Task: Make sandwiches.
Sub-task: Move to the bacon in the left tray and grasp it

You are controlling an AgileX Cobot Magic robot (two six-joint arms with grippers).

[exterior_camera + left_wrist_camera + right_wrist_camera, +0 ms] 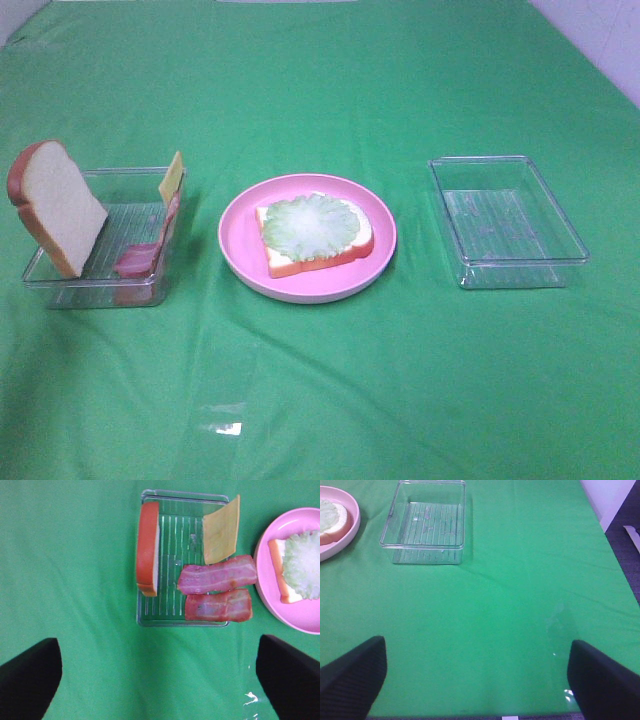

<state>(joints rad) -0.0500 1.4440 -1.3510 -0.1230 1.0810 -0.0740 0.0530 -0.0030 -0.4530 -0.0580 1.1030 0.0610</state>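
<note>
Looking light and floppy, the reddish-pink toy bacon strips (215, 578) want pinching at an end over the rim of the clear plastic tray (172, 545); left gripper (159, 680) and right gripper (476, 680) have jaws spread, empty.

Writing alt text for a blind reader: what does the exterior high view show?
On a green cloth, a central pink plate holds a bread slice topped with lettuce. The left clear tray holds a second bread slice leaning upright, bacon strips and a cheese square; the right clear tray has nothing in it.
</note>
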